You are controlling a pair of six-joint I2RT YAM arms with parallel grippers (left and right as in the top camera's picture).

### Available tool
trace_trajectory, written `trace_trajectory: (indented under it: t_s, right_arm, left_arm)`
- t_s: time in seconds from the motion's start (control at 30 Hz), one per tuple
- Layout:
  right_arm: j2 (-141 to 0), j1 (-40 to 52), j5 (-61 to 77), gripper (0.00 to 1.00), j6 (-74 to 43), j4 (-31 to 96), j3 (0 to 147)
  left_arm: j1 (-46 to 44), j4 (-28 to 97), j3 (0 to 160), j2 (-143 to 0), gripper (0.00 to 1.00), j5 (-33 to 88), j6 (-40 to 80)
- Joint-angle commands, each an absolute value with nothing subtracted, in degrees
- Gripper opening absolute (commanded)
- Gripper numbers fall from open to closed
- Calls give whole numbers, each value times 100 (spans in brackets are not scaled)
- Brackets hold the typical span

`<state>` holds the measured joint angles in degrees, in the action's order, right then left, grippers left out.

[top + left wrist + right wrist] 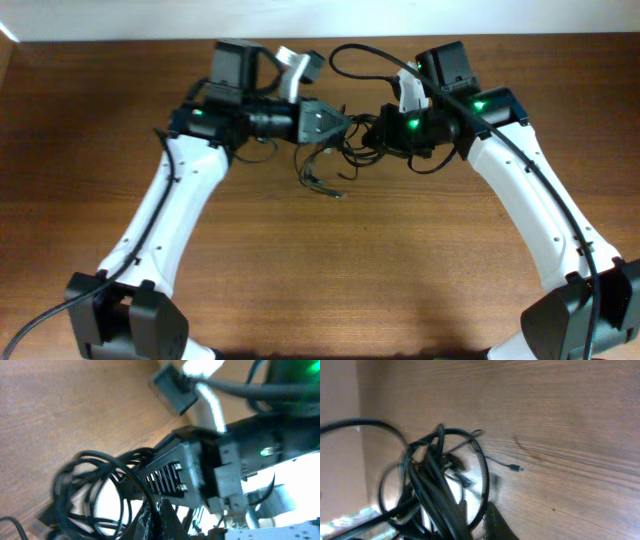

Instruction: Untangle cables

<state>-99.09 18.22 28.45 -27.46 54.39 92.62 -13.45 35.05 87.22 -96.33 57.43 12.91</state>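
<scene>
Here the cables bunch between the left gripper and right gripper, equally near; the left is shut on them, the right's grip can't be read.

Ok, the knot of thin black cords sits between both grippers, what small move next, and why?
Probably ease the grippers slowly apart: the tangle of thin black cords is bunched between the left gripper and right gripper, loops crossed, one plug end trailing free.
</scene>
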Motion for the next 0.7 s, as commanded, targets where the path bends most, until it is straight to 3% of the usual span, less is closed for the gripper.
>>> trace_trajectory:
  t_s: [0.0, 0.2, 0.4, 0.43, 0.57, 0.67]
  right_arm:
    - [-9981, 1719, 2097, 4, -2950, 5688, 9288]
    - [-9981, 893, 1660, 4, -2943, 6320, 9279]
    - [-9981, 515, 1678, 4, -2810, 6501, 9279]
    - [-9981, 517, 1688, 4, -2622, 6499, 9279]
    - [-9981, 478, 1538, 4, -2248, 6521, 9279]
    - [-9981, 325, 910, 4, -2290, 6670, 9279]
  left_arm:
    - [-674, 3424, 8901, -9459, 0, 6278, 1326]
    - [760, 3341, 8910, -8726, 0, 6276, 1323]
    - [1227, 3374, 8908, -8547, 0, 6202, 1284]
    - [1212, 3551, 8908, -8547, 0, 5857, 1011]
    - [1210, 4890, 8908, -8554, 0, 2324, 888]
    - [1216, 5065, 8908, -8554, 0, 1422, 888]
